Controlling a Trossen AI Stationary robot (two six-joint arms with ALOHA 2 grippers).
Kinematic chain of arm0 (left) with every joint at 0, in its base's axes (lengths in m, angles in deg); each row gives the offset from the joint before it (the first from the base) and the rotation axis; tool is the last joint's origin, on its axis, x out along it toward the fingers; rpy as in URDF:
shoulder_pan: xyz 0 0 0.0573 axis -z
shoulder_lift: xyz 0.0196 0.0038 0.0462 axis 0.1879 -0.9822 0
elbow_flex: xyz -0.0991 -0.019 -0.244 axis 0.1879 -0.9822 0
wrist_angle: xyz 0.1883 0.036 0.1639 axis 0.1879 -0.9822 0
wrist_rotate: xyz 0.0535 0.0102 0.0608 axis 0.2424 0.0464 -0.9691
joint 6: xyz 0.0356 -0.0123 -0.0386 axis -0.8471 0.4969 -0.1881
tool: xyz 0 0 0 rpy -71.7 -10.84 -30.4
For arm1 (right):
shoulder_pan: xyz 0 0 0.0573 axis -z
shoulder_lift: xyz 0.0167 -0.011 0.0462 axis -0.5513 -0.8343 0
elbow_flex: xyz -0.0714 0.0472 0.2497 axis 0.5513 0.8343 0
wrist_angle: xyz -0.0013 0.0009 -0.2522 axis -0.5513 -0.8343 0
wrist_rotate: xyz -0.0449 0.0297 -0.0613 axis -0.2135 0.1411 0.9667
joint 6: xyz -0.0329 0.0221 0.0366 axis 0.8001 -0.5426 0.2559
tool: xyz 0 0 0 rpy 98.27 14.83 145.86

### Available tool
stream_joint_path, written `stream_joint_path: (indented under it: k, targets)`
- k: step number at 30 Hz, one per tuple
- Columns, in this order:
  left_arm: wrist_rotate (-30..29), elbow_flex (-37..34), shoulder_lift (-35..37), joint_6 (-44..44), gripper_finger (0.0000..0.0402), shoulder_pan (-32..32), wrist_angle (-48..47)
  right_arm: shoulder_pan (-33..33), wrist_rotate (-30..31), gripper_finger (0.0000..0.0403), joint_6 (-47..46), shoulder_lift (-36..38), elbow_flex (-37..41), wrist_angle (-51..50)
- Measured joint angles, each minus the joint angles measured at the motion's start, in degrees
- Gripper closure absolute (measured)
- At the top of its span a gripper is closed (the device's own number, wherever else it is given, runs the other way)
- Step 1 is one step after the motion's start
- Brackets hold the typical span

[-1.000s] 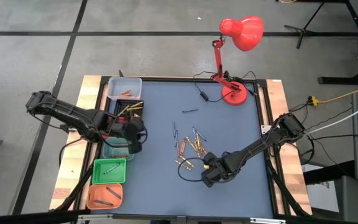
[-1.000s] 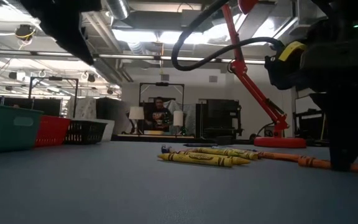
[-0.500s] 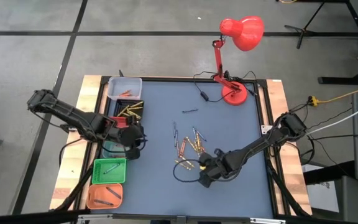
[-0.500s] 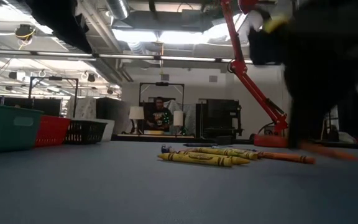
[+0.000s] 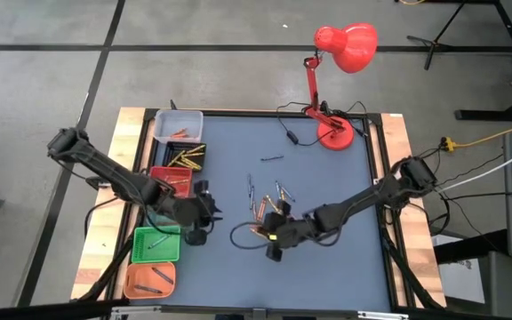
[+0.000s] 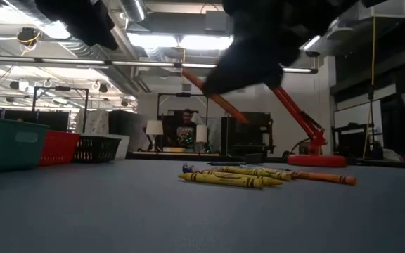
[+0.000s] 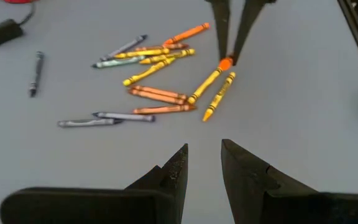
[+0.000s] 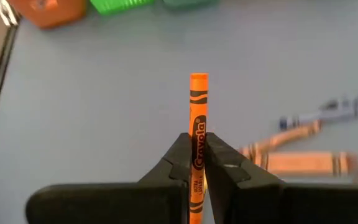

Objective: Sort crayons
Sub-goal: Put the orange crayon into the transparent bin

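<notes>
Close to the right wrist camera, the right gripper is pinched shut on one orange crayon, its two dark fingers meeting around the paper-wrapped shaft near the middle, with most of the stick poking forward past the fingertips. From above, this gripper sits over the blue-grey desk, just beside the loose crayons, which lie in a small scatter near the desk's centre. They are thin wax sticks in paper sleeves: very light, stiff yet likely to snap if bent or squeezed hard, and round enough to roll. A hold across the wrapped middle looks safest, since the paper gives some friction and the bare tip may chip. Seen from the left wrist, the pile holds yellow, orange and grey sticks, some touching, some crossing, so pulling one free could nudge its neighbours. The left gripper hangs with its fingers a narrow gap apart and nothing between them; from above it is near the row of bins. Farther left, along the desk's edge, stand the bins: orange, green, teal, red, black and pale. At the far edge stands a red lamp.
</notes>
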Motion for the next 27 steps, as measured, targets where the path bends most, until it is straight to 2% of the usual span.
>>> stream_joint_path:
  k: [12, 16, 27]
  targets:
    - [-0.02, 0.0, -10.25, 0.0, 0.0321, 0.66, 13.47, 1.86, -0.38, 0.0379, 12.36, 0.0, -0.02, 10.18]
    - [-0.04, 0.0, -11.17, 0.0, 0.0321, -0.23, 17.5, 1.84, -0.4, 0.0379, 12.86, 0.07, -0.04, 10.34]
    - [0.04, -0.02, -11.24, -0.02, 0.0321, -1.12, 20.84, 1.84, -0.4, 0.0379, 12.91, 0.11, -0.04, 10.27]
